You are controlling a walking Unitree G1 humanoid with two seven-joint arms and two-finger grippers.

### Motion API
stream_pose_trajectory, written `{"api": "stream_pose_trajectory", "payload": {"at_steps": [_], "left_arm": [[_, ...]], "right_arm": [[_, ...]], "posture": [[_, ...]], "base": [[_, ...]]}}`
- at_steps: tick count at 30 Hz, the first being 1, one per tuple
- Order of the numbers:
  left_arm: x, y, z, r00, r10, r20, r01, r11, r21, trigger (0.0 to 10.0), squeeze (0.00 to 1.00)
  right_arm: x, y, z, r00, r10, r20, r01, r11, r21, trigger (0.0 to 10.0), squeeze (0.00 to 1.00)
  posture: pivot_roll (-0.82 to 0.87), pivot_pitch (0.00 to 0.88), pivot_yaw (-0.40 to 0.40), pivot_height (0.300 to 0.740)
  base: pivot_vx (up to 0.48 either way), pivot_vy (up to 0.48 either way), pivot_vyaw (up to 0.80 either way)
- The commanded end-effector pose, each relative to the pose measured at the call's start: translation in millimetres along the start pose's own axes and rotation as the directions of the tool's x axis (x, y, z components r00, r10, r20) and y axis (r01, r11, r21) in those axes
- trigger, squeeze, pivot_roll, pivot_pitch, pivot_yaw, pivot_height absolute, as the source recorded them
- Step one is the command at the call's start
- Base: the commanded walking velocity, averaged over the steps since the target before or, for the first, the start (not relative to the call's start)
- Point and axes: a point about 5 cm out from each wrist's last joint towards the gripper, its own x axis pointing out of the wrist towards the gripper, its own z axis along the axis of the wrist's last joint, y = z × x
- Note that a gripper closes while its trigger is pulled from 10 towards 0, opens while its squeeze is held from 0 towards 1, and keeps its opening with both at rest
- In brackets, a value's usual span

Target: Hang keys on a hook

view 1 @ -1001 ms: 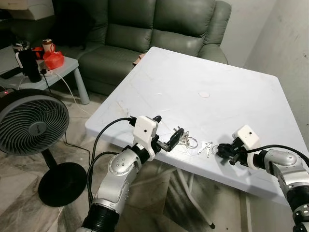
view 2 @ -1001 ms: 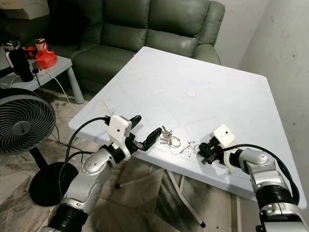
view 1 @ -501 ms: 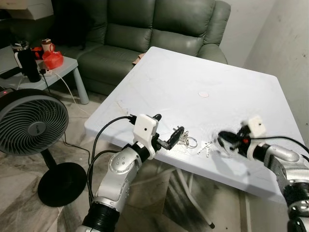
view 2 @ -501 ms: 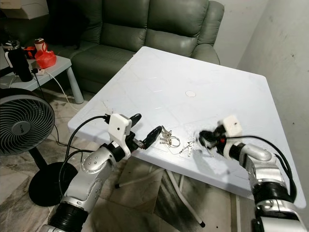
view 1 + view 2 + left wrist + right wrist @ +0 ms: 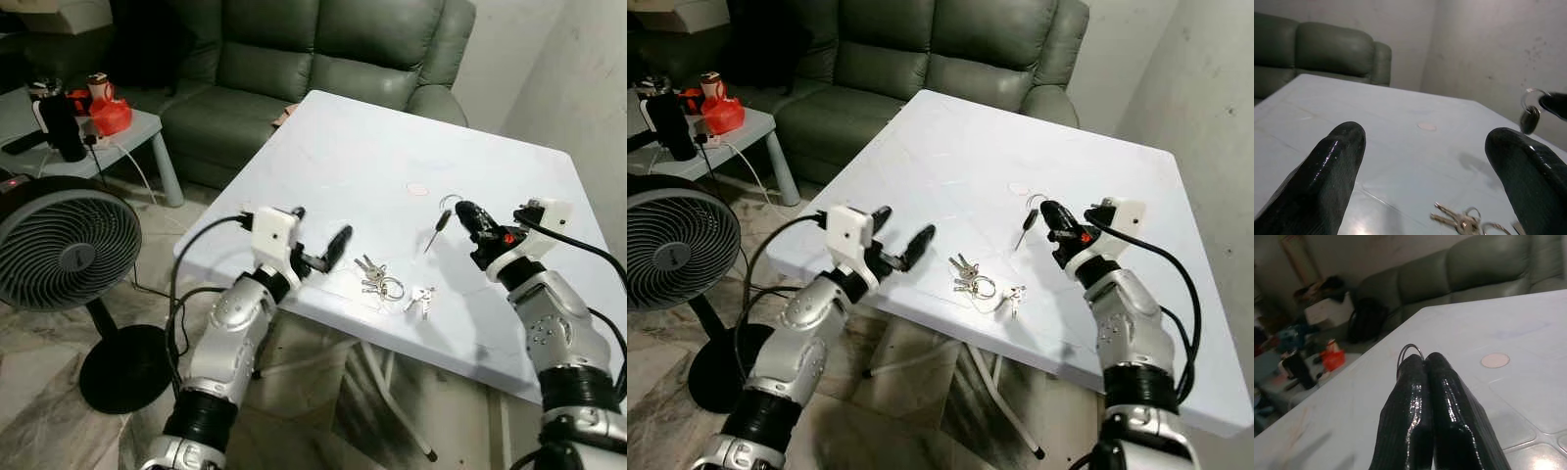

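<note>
My right gripper [image 5: 462, 210] hovers above the white table [image 5: 343, 147], shut on a thin metal ring [image 5: 1409, 351] from which a single dark key [image 5: 435, 218] dangles. A bunch of keys on a ring [image 5: 375, 278] lies flat near the table's front edge, with two small silver keys [image 5: 421, 299] just to its right. My left gripper [image 5: 902, 225] stands open at the front edge, a little to the left of the bunch, with nothing between its fingers [image 5: 1327, 171]. In the left wrist view the bunch [image 5: 1464, 223] lies ahead and the hanging key [image 5: 1529, 117] is at the far side.
A small pale disc [image 5: 417, 189] sits mid-table. A green sofa [image 5: 294, 59] stands behind the table. A standing fan [image 5: 59, 255] and a low side table [image 5: 127, 127] with a flask and red things are to the left. A bare wall [image 5: 588, 69] runs close on the right.
My right gripper has risen off the table and moved back, carrying the ringed key up with it. My left gripper has drawn back leftward from the key bunch.
</note>
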Motion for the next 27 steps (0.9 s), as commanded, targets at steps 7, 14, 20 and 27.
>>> {"api": "stream_pose_trajectory", "payload": {"at_steps": [7,14,20,27], "left_arm": [[8.0,15.1,21,0.996,0.069,0.058,-0.069,0.998,-0.01,10.0,0.0],[6.6,36.0,46,0.974,0.179,0.137,-0.182,0.983,0.016,10.0,0.0],[-6.2,56.5,59,0.945,0.264,0.194,-0.272,0.962,0.013,10.0,0.0],[-15.2,73.9,57,0.935,0.314,0.165,-0.323,0.946,0.028,10.0,0.0]], "right_arm": [[-6.8,22.2,20,0.985,-0.092,0.146,0.097,0.995,-0.028,7.4,0.0],[-14.4,45.3,30,0.963,-0.091,0.253,0.159,0.951,-0.264,10.0,0.0],[-25.9,53.9,28,0.957,-0.077,0.281,0.181,0.911,-0.369,10.0,0.0],[-34.0,48.9,20,0.95,-0.158,0.268,0.259,0.879,-0.4,10.0,0.0]], "posture": [[0.02,0.0,-0.075,0.74],[0.01,0.0,-0.058,0.74],[0.0,0.0,-0.046,0.74],[0.0,0.0,-0.035,0.74]], "base": [[0.0,0.0,0.0],[0.0,0.0,0.0],[0.0,0.0,0.0],[0.0,0.0,0.0]]}}
